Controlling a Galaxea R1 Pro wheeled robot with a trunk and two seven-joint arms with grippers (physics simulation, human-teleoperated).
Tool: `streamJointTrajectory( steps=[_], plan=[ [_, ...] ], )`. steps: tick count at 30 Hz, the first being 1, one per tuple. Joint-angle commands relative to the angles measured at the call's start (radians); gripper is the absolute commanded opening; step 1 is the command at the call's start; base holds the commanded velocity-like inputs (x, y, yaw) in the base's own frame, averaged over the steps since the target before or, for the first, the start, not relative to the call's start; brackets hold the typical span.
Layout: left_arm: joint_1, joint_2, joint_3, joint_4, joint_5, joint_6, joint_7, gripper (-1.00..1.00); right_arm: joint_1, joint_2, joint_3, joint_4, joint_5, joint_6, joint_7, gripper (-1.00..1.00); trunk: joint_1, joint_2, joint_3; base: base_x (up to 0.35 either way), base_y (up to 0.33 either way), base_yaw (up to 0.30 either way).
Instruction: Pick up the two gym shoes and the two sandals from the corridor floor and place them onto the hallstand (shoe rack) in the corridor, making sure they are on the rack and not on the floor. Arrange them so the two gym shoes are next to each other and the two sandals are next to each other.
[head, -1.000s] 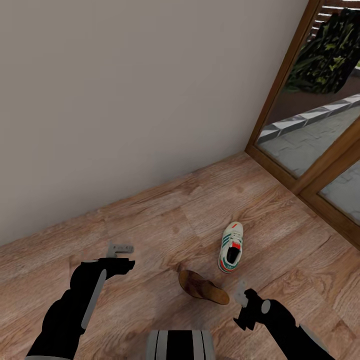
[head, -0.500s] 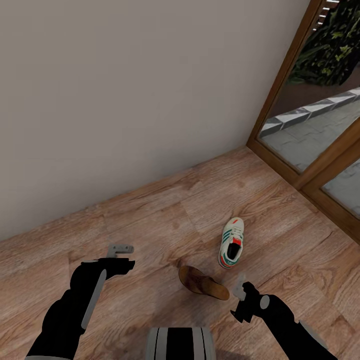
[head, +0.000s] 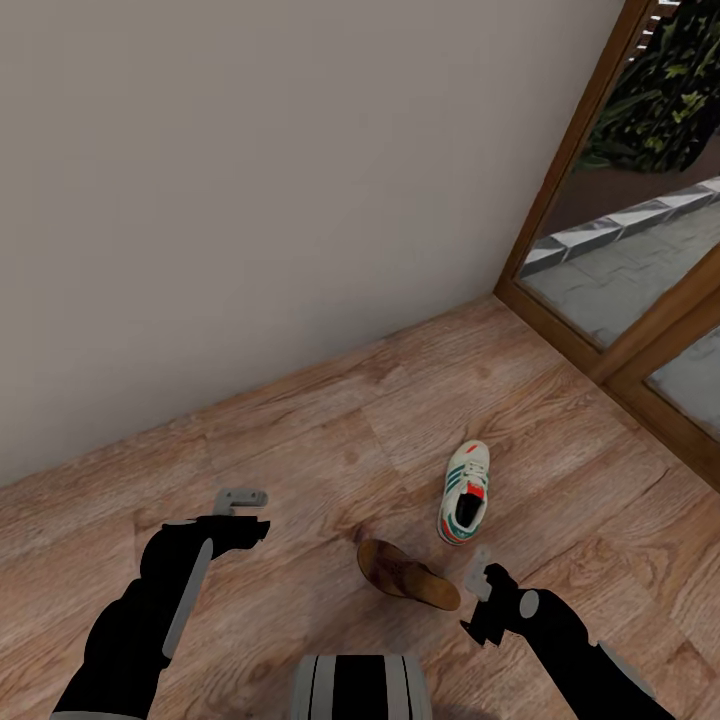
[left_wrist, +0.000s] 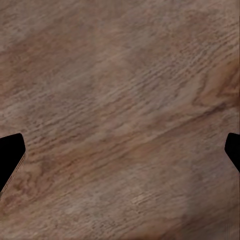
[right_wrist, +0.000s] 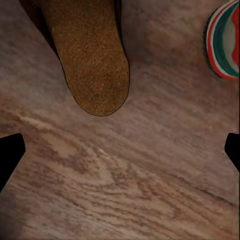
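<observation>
Step in hand: reaching for the sandal (head: 408, 580) with the right gripper (head: 478, 578), as I judge it; nothing is lifted yet.
Sandal: lies on the corridor floor (head: 330, 440) just in front of the robot's base, heel end toward the right gripper; in the right wrist view its tan footbed (right_wrist: 90, 60) lies ahead of the gripper, not yet between the fingers.
Gym shoe (head: 463, 494): flat on the floor just beyond the sandal, toe toward the wall (head: 260, 180), near the corner by the glass door (head: 620, 270).
Right gripper: spread wide, empty, low over the planks.
Left gripper (head: 243, 497): also spread wide, empty, over bare floor well apart from both shoes.
How to do it well: advance until the footbed sits between the fingers, then close across the sole's edges rather than on the soft strap.
Risk: nudging the sandal into the gym shoe.
</observation>
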Motion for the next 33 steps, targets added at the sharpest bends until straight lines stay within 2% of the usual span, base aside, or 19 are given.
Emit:
streamJointTrajectory(
  steps=[1,23,33],
  plan=[
    [0.000,0.000,0.000,0.000,0.000,0.000,0.000,1.00,0.000,0.000,0.000,0.000,0.000,0.000,0.000,1.00,0.000,0.000,0.000,0.209,0.000,0.000],
    [0.002,-0.001,0.002,0.000,-0.002,0.000,0.002,1.00,0.000,0.001,0.000,0.001,0.000,0.000,0.000,1.00,0.000,0.000,0.000,0.028,0.000,0.000],
    [0.002,-0.001,0.002,0.000,-0.003,0.000,0.002,1.00,0.000,0.006,0.000,-0.002,0.000,0.000,-0.002,1.00,0.005,-0.002,-0.039,0.000,0.000,0.000]
  ],
)
